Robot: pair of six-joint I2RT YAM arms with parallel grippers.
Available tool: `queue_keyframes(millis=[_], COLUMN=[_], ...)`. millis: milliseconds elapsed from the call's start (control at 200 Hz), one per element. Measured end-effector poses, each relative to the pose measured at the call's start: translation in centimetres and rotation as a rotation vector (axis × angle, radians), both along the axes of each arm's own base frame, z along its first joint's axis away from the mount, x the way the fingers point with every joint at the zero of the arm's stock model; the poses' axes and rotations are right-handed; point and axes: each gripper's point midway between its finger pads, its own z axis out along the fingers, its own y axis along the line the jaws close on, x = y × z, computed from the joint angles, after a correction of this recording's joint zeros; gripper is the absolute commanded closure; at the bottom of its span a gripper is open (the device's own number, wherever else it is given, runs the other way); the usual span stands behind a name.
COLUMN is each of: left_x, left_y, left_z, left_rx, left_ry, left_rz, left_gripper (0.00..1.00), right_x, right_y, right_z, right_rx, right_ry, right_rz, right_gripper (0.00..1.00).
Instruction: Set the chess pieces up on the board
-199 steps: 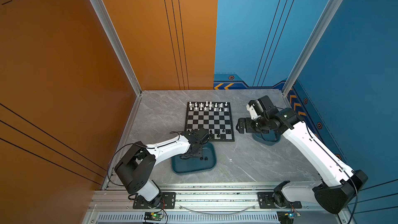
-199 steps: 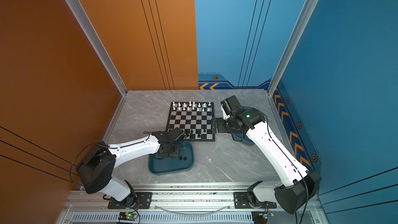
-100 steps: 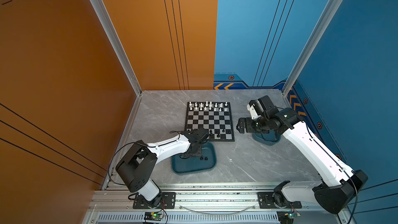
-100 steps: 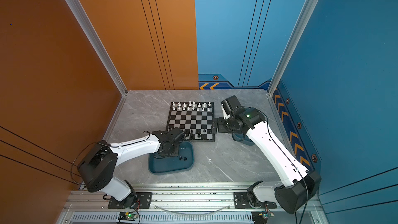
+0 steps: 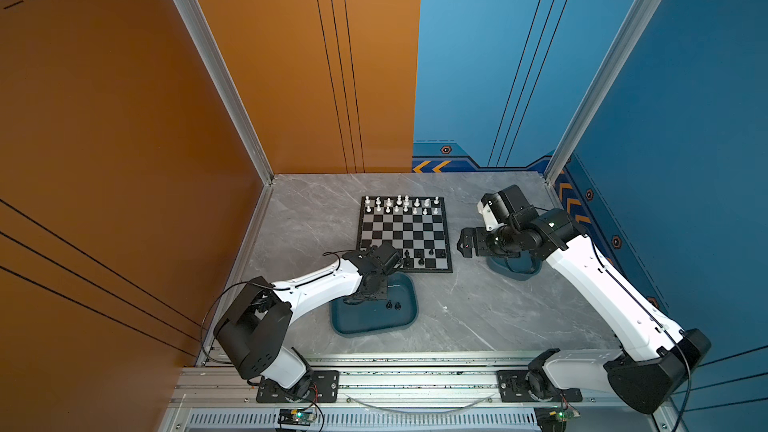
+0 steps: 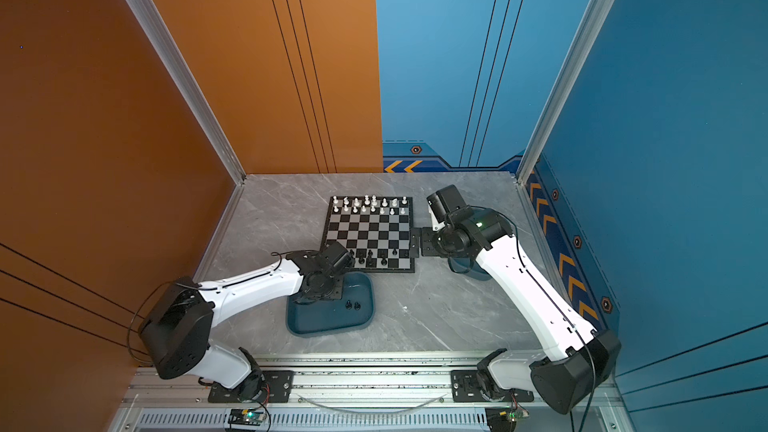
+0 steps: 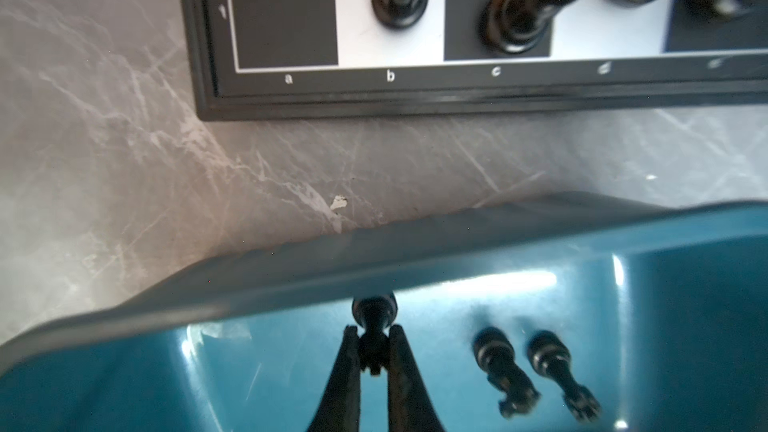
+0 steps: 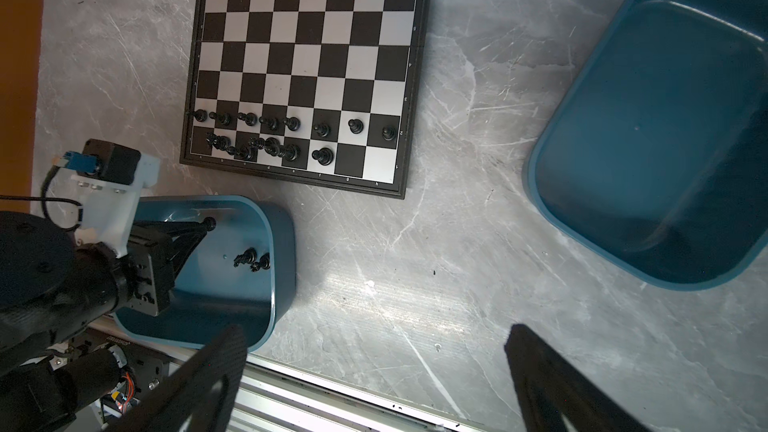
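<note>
The board [image 5: 405, 234] lies mid-table, seen in both top views [image 6: 370, 230]. White chess pieces [image 5: 401, 205] fill its two far rows and black chess pieces [image 8: 270, 135] stand along its two near rows. My left gripper [image 7: 374, 332] is shut on a small black piece [image 7: 374, 309], low inside the teal tray [image 7: 685, 326] by the wall nearest the board. Two more black pieces [image 7: 528, 367] lie on that tray's floor [image 5: 393, 305]. My right gripper [image 8: 374, 351] hangs open above the bare table to the right of the board, holding nothing.
A second teal tray [image 8: 623, 160] sits right of the board, partly under the right arm [image 5: 582, 276]. The metal rail [image 5: 415, 380] runs along the table's front edge. Orange and blue walls enclose the other three sides.
My left gripper's jaws have closed onto the black piece in the tray. The right arm has not moved.
</note>
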Motion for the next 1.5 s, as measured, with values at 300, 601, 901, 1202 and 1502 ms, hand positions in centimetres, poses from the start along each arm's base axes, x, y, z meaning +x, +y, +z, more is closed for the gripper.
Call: queue_keyframes(millis=[300, 601, 901, 1202, 1502], left_x=[1.9, 4.0, 5.5, 6.6, 8.1], left_y=[0.0, 2.1, 3.0, 3.5, 2.9], left_z=[5.2, 7.1, 4.9, 2.5, 1.3], left_rx=[-0.048, -0.044, 0.002, 0.010, 0.001], left_ry=[-0.101, -0.142, -0.081, -0.027, -0.010], left_rz=[0.013, 0.060, 0.058, 0.060, 0.042], left_gripper=[0.92, 0.93, 0.93, 0.94, 0.95], right_x=[0.2, 0.8, 1.7, 2.9, 3.6], right_y=[0.6, 0.9, 1.3, 1.5, 1.6], right_z=[-0.1, -0.4, -0.6, -0.6, -0.7], right_rx=[-0.002, -0.009, -0.019, -0.022, -0.024], right_ry=[0.004, 0.016, 0.020, 0.027, 0.030], right_rz=[0.013, 0.013, 0.009, -0.004, -0.009], right_gripper=[0.00, 0.00, 0.00, 0.00, 0.00])
